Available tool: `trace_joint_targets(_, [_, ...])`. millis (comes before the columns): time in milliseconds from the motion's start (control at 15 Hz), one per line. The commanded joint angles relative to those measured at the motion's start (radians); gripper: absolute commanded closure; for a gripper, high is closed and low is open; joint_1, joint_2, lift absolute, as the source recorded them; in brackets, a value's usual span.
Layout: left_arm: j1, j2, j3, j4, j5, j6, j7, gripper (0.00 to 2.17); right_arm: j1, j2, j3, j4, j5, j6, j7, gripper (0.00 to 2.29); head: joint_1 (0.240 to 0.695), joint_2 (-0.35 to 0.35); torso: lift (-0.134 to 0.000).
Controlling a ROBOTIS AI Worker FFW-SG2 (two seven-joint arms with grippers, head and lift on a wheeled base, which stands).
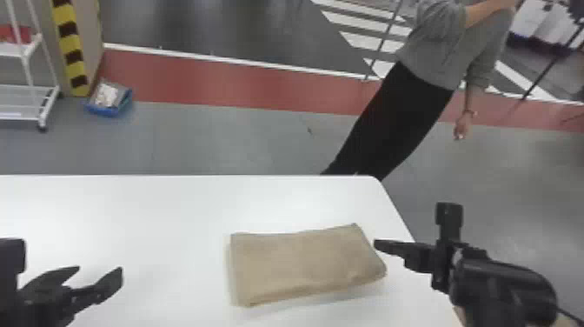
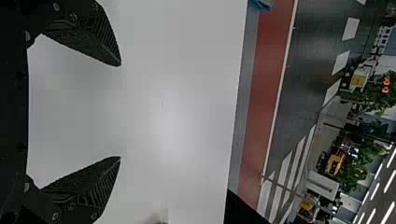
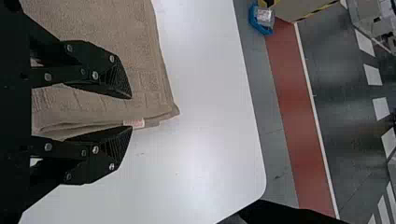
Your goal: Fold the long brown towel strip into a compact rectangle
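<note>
Brown towel (image 3: 107,23) partly hidden behind right hand (image 1: 386,247), right wrist view.

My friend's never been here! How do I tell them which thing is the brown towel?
Find the big white table in front of the robot. Toward its right end, by the right gripper, lies a folded, roughly rectangular towel. It's brown cloth with a little pale label at its edge, unlike the black gripper nearby.
</note>
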Motion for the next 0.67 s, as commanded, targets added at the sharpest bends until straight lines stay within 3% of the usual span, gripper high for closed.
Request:
trace_joint_targets(0, [-0.003,-0.001,0.003,-0.002,0.005,0.000,0.000,0.19,0.003,0.005,0.012,0.006,0.035,-0.017,-0.014,0.00,0.695,-0.350,0.000])
trace_joint_targets(200, [0.000,-0.001,0.003,-0.009,0.006,0.000,-0.002,0.19,0.037,0.036,-0.042,-0.043,0.003,-0.050,-0.014,0.05,0.695,-0.350,0.000])
trace_joint_targets(400, [0.021,0.000,-0.004,-0.019,0.012,-0.043,-0.017,0.19,0.068,0.039,-0.077,-0.043,-0.039,-0.109,-0.013,0.24,0.695,-0.350,0.000])
trace_joint_targets(600, [0.072,0.000,-0.092,-0.080,0.008,-0.071,-0.031,0.19,0.120,0.043,-0.103,-0.077,-0.073,-0.127,0.001,0.27,0.695,-0.350,0.000])
